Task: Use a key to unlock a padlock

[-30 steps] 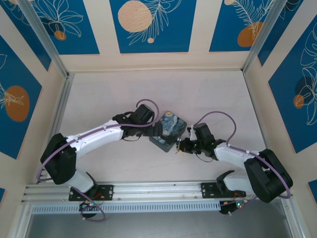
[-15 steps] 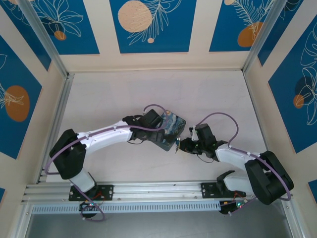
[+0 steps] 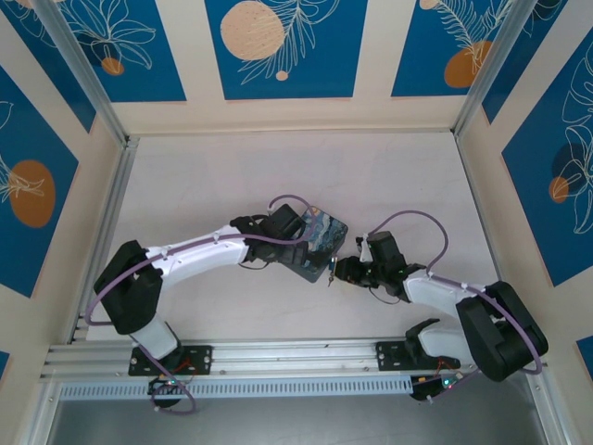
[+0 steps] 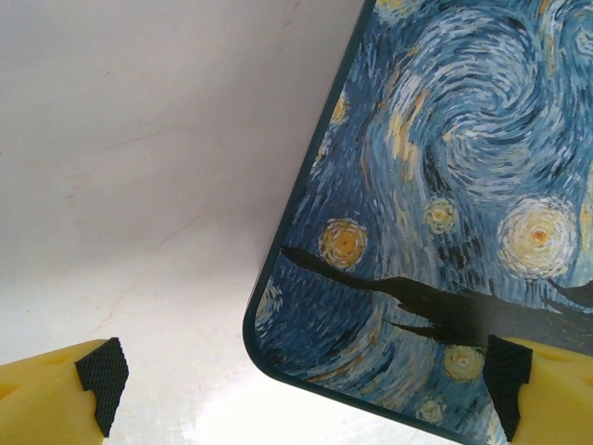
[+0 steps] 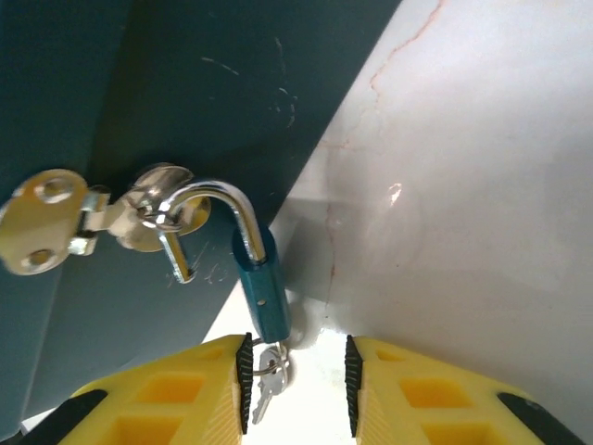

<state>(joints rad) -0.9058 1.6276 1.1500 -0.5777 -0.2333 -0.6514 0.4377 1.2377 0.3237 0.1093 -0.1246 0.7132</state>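
Judging by the curved silver shackle [image 5: 218, 190] sprung out of the small teal-bodied padlock [image 5: 264, 297], tiny silvery key [image 5: 262, 400] hanging at its 6 o'clock, unlocking looks done; right end effector [image 5: 296, 380] and left end effector [image 4: 301, 375] both stand open, empty.

You've got nothing to read here, no letters, numbers or brand marks. The painted box [image 4: 445, 185] in the left wrist view carries only swirls and stars, the padlock [image 5: 263, 298] body is plain, and the wall panels [image 3: 278, 46] across the top show only leaves and circles.
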